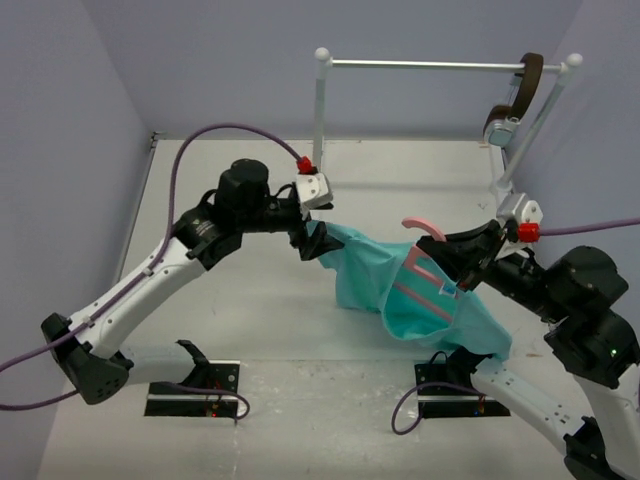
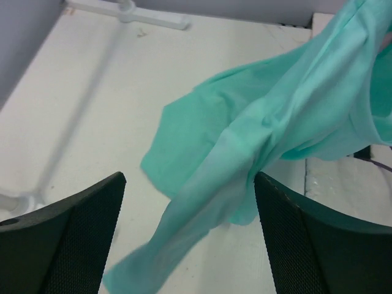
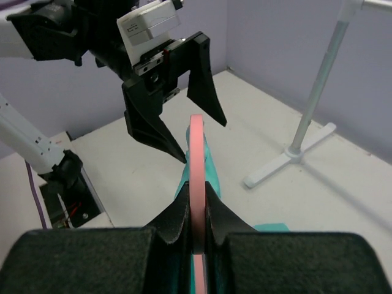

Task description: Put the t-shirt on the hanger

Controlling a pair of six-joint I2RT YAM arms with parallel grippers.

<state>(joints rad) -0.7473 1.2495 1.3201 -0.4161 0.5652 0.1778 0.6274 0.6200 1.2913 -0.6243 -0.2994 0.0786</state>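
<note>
The teal-green t-shirt [image 1: 370, 265] hangs in mid-air over the pink hanger [image 1: 418, 268], sagging toward the table; the hanger's hook [image 1: 425, 224] sticks up behind. My right gripper [image 1: 468, 268] is shut on the hanger, which shows edge-on between its jaws in the right wrist view [image 3: 196, 147]. A little shirt [image 3: 210, 168] shows beside it there. My left gripper [image 1: 318, 243] is at the shirt's left end with its jaws wide open. In the left wrist view a fold of the shirt [image 2: 275, 110] trails loosely between the spread fingers [image 2: 92, 233].
A white clothes rack [image 1: 430, 66] stands at the back right, with a brown strap and metal piece [image 1: 520, 95] over its rail. Its foot shows in the wrist views [image 2: 128, 12] [image 3: 288, 162]. Purple cables [image 1: 180, 170] run from both arms.
</note>
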